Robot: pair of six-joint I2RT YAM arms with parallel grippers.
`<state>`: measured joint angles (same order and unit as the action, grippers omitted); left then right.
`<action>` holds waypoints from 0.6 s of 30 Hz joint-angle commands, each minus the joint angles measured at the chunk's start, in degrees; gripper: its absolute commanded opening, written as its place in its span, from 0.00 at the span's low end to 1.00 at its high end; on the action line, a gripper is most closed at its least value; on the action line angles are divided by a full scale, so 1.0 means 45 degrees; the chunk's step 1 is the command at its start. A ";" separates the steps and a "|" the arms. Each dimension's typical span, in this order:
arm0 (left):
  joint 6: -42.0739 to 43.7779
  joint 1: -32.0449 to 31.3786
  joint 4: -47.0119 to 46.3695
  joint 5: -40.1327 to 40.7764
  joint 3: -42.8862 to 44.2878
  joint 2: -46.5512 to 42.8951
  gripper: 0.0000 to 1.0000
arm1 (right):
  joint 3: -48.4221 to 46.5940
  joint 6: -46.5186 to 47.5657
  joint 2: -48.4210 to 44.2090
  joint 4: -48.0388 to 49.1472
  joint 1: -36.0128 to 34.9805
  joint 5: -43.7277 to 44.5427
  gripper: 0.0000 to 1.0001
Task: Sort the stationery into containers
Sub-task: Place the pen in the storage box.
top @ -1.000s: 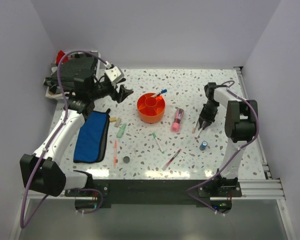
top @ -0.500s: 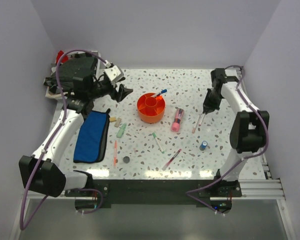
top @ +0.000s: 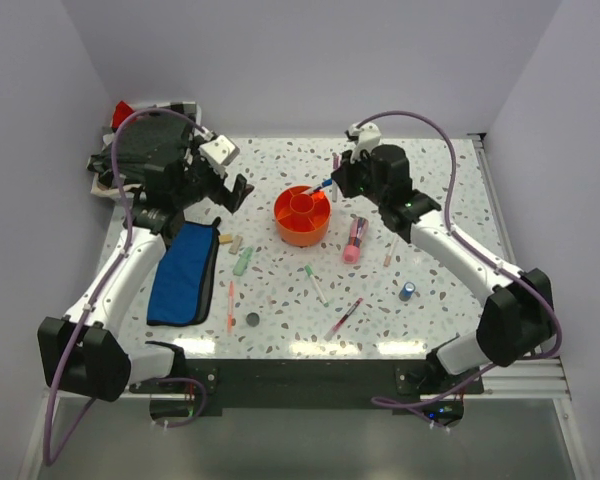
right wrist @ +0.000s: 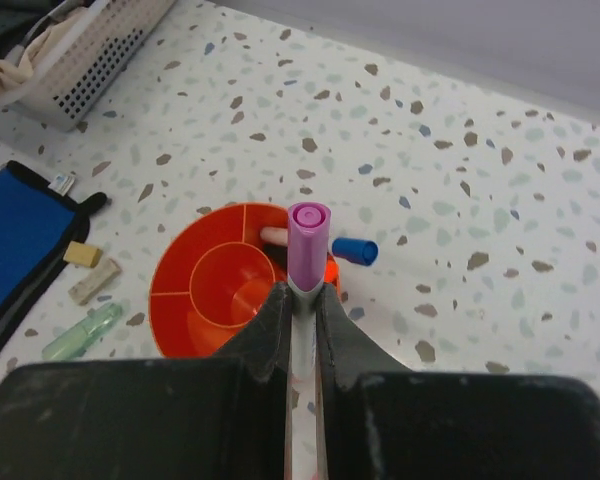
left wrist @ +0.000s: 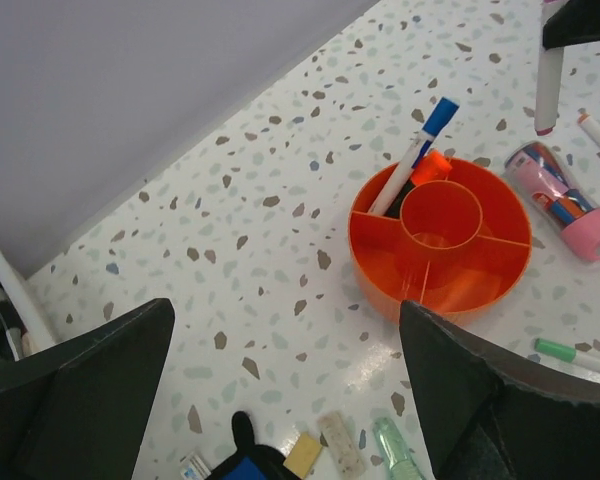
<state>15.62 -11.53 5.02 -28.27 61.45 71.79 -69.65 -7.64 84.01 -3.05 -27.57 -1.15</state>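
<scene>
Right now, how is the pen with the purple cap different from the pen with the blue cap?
The purple-capped pen is pinched in the right gripper; the blue-capped pen is gripped by nothing. The purple-capped pen is outside the orange organiser; the blue-capped pen already leans in one of its outer compartments, cap up. Both are slim pens with pale barrels.

The organiser (top: 300, 238) sits mid-frame with a marker (top: 320, 186) standing in it. The pouch (top: 183, 272) lies to its lower left, a tube (top: 355, 240) just to its right.
</scene>
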 commanded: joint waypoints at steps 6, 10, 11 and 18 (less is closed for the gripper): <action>-0.0736 0.0609 -0.0197 0.1536 -0.0198 0.0434 1.00 | 0.0185 0.2127 0.1740 0.7200 -0.0415 0.0080 0.00; -0.0756 0.0726 -0.0060 0.1439 -0.0296 0.0473 1.00 | -0.0069 0.1972 0.2658 0.8135 -0.0533 -0.0077 0.00; -0.0756 0.0726 0.0056 0.1458 -0.0296 0.0511 1.00 | -0.0108 0.1932 0.2969 0.8274 -0.0610 -0.0116 0.00; -0.0307 0.0843 0.0624 0.1615 0.0035 0.0726 1.00 | -0.0128 0.1389 0.4123 0.9291 -0.0923 -0.0272 0.00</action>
<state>13.08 -8.45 6.52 -22.00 60.14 74.32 -67.92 0.01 101.21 30.74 -30.94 -1.54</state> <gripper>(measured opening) 0.997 0.056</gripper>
